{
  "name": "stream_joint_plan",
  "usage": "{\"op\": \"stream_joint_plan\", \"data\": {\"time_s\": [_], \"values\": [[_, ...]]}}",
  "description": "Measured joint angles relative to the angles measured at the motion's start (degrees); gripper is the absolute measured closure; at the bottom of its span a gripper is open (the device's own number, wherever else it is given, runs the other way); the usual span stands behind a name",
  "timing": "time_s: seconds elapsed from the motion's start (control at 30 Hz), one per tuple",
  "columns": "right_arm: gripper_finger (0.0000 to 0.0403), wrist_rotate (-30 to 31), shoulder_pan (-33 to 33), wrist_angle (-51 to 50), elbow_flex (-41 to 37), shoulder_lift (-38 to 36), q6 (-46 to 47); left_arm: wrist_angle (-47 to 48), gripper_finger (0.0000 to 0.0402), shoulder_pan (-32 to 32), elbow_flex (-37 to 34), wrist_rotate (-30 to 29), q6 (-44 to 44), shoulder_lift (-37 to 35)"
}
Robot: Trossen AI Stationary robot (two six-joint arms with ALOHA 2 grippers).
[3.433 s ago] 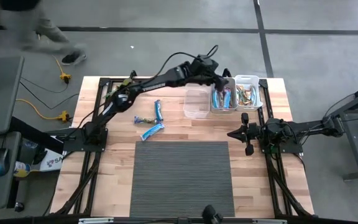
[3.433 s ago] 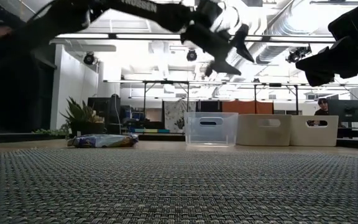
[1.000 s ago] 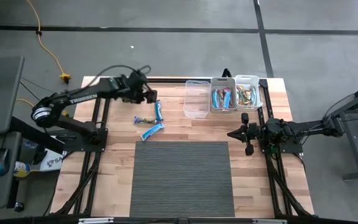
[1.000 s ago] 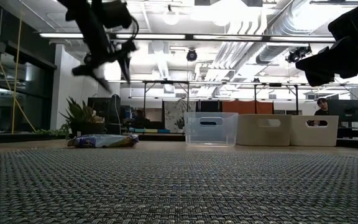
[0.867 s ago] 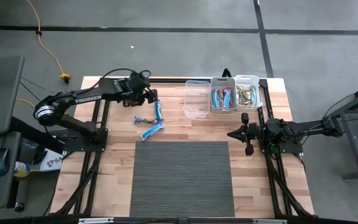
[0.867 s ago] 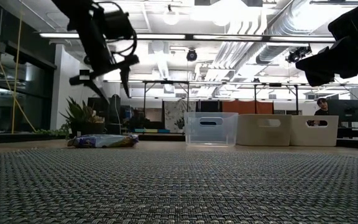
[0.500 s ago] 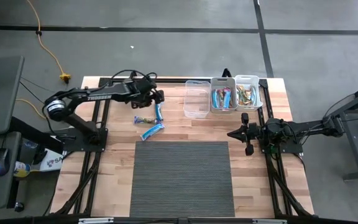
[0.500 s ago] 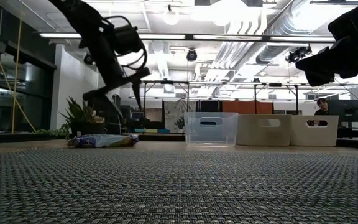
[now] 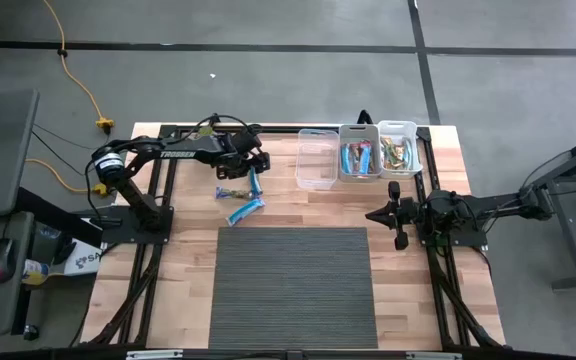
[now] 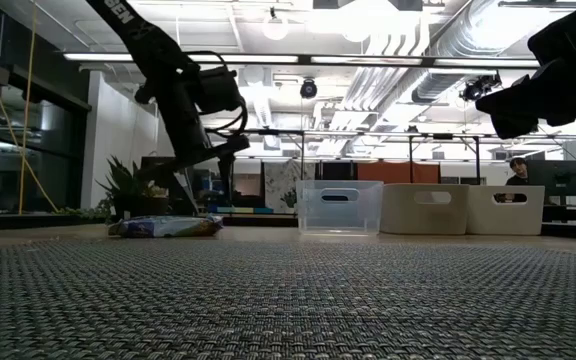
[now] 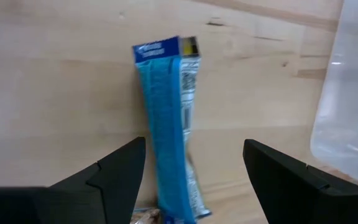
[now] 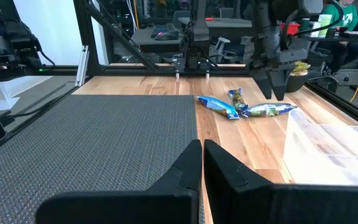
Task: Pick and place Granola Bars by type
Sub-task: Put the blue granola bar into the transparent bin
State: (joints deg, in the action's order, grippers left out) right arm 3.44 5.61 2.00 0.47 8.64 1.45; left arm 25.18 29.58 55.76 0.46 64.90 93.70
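Mat (image 9: 293,285) at 6 o'clock on the counter (image 9: 438,310), nothing on it. Right end effector (image 9: 372,214) parked at 3 o'clock, fingers together, empty, well apart from the bars. Three loose bars just past the mat's far left corner, about 11 o'clock: blue bar (image 9: 245,210) nearest the mat, small wrapped one (image 9: 230,194) beside it, and a long blue bar (image 11: 166,124) lying lengthwise, far end toward 12. Left end effector (image 11: 194,165) sits over that long bar, fingers wide apart, one finger (image 11: 114,168) either side of it, not touching as far as I can tell, holding nothing. Bins at 1 o'clock: clear bin (image 9: 316,163) looks empty, middle bin (image 9: 360,160) has blue bars, far bin (image 9: 400,154) has yellow-green ones. Plant (image 10: 131,190) at the back in the low view.

Handling guess: bar is light, flat, crinkly foil wrapper, slippery, soft enough to bend or crush. Best to pinch across the narrow width near the middle, light squeeze, so it doesn't swing or slide out. Wide spread is more than enough for it
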Motion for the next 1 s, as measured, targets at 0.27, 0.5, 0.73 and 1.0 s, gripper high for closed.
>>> {"op": "stream_joint_plan", "data": {"time_s": [0.27,0.5,0.73,1.0], "values": [[0.0402,0.0,0.0,0.0,0.0,0.0,0.0,3.1,0.0133,0.0,5.0,0.3,-1.3,5.4],[0.0402,0.0,0.0,0.0,0.0,0.0,0.0,8.2,0.0133,0.0,7.6,-0.6,-3.1,6.8],[0.0402,0.0,0.0,0.0,0.0,0.0,0.0,10.5,0.0133,0.0,7.6,-2.3,-2.9,7.8],[0.0402,0.0,0.0,0.0,0.0,0.0,0.0,8.4,0.0133,-0.1,7.8,1.5,-2.7,10.8]]}}
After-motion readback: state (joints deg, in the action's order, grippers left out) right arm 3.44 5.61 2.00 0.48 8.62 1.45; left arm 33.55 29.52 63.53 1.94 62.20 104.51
